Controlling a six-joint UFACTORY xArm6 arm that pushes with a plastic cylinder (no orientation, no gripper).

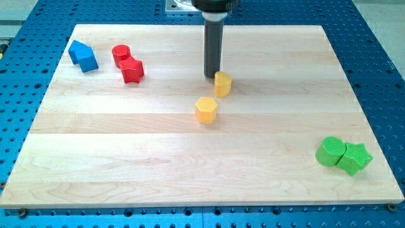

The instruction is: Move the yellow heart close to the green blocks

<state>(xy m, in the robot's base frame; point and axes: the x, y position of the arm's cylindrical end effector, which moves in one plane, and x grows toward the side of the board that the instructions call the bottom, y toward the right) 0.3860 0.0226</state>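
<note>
My tip (211, 76) stands at the view's upper middle, touching or nearly touching the upper left side of a small yellow block (223, 83), which may be the heart. A second yellow block (206, 109), hexagon-like, lies just below and left of it. The two green blocks sit together at the view's lower right: a rounded one (330, 151) and a star (354, 158), touching each other. They are far from both yellow blocks.
A blue block (83, 56) lies at the upper left. A red cylinder (121, 54) and a red star (132, 69) sit next to each other just right of it. The wooden board (126, 164) rests on a blue perforated table.
</note>
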